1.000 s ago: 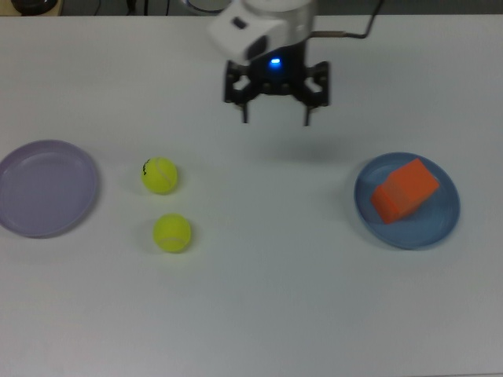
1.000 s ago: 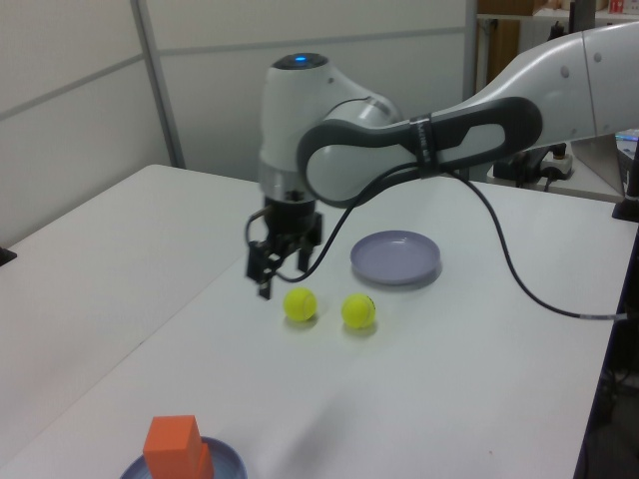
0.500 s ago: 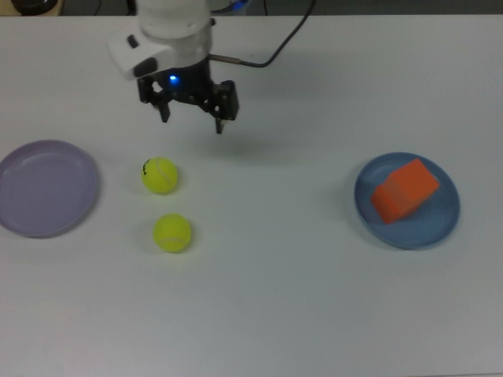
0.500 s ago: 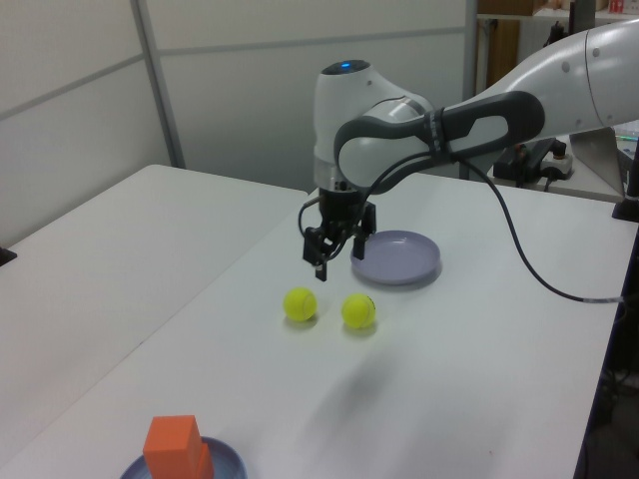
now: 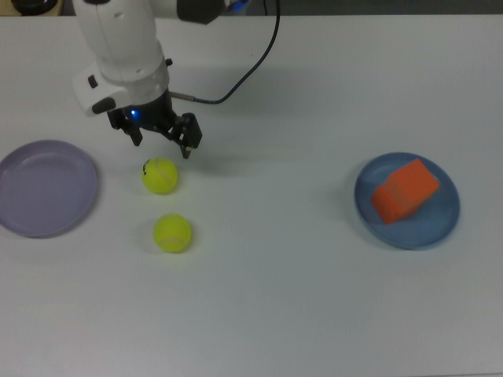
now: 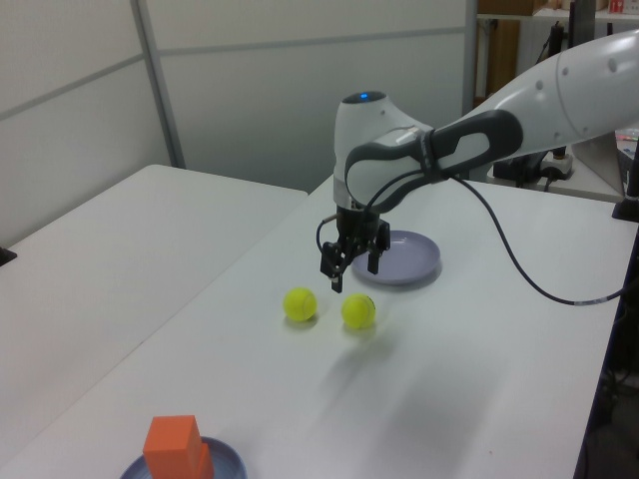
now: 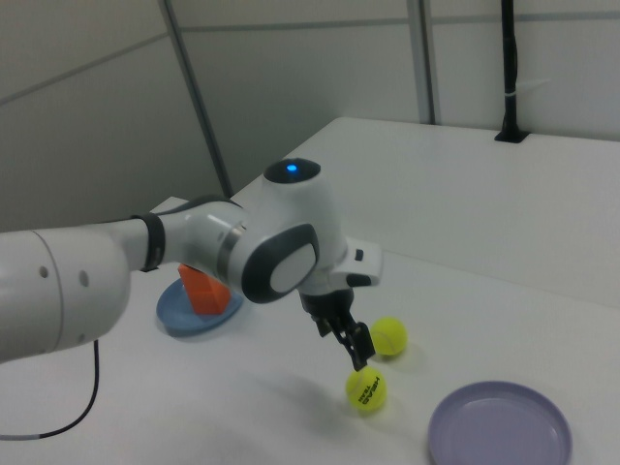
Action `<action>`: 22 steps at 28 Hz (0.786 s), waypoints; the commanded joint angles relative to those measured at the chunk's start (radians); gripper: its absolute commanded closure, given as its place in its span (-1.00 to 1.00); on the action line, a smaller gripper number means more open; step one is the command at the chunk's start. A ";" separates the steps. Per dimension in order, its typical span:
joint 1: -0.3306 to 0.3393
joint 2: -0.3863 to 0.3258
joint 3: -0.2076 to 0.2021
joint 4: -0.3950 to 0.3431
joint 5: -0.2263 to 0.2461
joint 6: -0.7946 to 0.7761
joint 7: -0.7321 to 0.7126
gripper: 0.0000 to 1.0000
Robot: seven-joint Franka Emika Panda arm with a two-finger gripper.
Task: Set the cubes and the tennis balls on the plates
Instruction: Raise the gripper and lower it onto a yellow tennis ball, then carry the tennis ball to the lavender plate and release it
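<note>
In the top view we see our gripper (image 5: 163, 144) spread empty just above the marked tennis ball (image 5: 159, 175), the other ball (image 5: 172, 232) nearby, the lavender plate (image 5: 47, 188) bare and orange cubes (image 5: 404, 190) on the blue plate (image 5: 442, 224); in the left view the gripper (image 6: 353, 271) hangs above the balls (image 6: 358, 311); in the right view it (image 7: 350, 346) hovers over a ball (image 7: 366, 390).

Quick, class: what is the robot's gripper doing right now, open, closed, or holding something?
Gripper: open, holding nothing, above the table next to the marked tennis ball.
</note>
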 commanded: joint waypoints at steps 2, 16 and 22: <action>0.014 0.028 -0.041 -0.014 0.022 0.042 -0.035 -1.00; 0.014 0.097 -0.068 -0.012 0.013 0.074 -0.048 -1.00; 0.025 0.114 -0.068 -0.017 0.013 0.100 -0.046 -1.00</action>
